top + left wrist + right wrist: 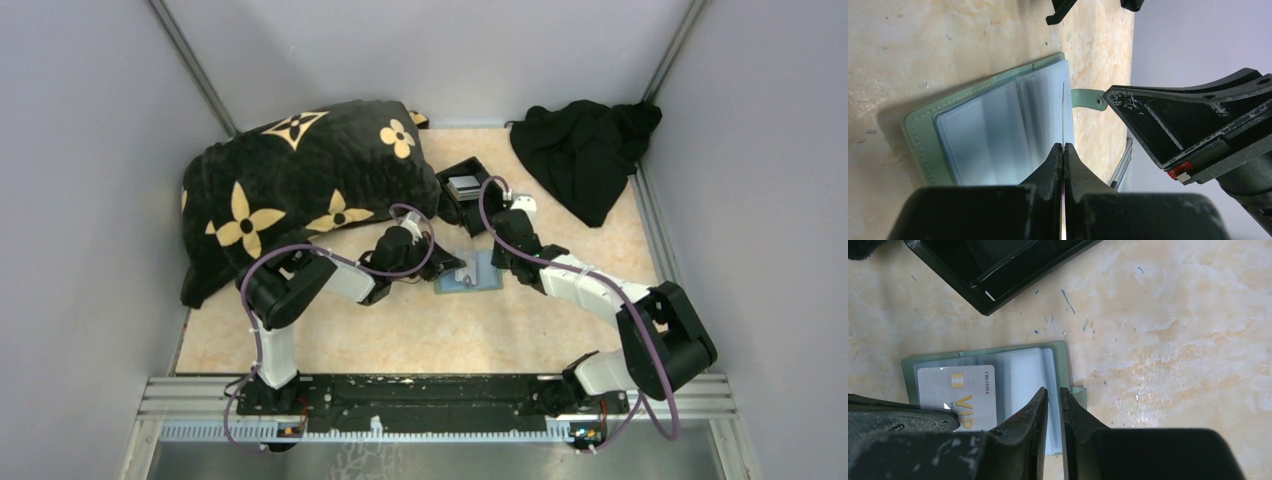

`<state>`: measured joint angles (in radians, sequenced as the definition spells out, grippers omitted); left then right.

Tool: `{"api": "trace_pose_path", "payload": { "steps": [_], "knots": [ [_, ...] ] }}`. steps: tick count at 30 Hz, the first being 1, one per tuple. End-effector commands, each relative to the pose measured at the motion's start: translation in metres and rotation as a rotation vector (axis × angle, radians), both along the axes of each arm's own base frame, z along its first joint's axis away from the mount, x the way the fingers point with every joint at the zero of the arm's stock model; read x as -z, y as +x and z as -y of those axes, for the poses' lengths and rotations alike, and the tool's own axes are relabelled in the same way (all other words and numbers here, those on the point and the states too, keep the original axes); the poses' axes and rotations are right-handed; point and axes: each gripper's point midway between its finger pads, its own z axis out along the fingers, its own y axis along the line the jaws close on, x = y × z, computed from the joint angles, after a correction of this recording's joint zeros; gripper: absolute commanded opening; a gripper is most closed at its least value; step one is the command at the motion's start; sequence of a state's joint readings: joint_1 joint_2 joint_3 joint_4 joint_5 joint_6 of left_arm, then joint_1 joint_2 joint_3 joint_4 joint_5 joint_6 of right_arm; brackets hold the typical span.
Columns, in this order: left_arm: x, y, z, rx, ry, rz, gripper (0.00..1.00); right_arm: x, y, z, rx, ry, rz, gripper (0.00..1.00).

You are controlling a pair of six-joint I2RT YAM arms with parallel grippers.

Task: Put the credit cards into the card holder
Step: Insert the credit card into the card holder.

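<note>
Two end effectors meet over the card holder (1015, 372), which lies open and flat on the bench (400, 330) near its middle, just in front of the black box (998, 300).

On my left wrist feed the left end effector (1063, 146) is pinched fully together on a credit card (958, 390). From there I see the card only as a thin edge-on line running out from the fingertips. The right wrist feed shows its face: silvery, with a gold chip and gold "VIP" lettering. It lies over the half of the holder farther from the strap, level with the clear sleeves. I cannot tell whether its edge is inside a pocket or only resting on top.

The right end effector (1054, 392) stands at the holder's other side, its jaws set at a narrow slit over the outer edge of the clear pages. I cannot tell whether it pinches a page or merely presses there. The holder's green strap tab (1085, 97) sticks out beside that end effector's tip, touching or nearly so.

From above, a pale stack of credit cards (463, 185) sits inside the black box behind the holder. A black blanket (290, 180) with tan flowers is heaped at the far left, and a black cloth (585, 150) lies in the far right corner.
</note>
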<state>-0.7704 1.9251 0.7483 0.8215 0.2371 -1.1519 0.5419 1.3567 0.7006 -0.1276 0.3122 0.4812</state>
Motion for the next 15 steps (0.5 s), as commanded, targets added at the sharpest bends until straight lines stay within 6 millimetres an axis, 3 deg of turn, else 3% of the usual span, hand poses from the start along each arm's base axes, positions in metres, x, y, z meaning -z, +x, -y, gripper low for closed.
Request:
{"api": "trace_pose_path", "payload": {
  "steps": [1,15],
  "knots": [
    [-0.006,0.0,0.001,0.004,0.003,0.028,0.0,-0.012,0.004,-0.012,-0.035,0.031,0.032,0.16],
    [0.003,-0.004,-0.018,-0.051,0.043,0.028,0.0,0.014,-0.002,-0.033,-0.121,0.038,-0.044,0.15]
  ]
}}
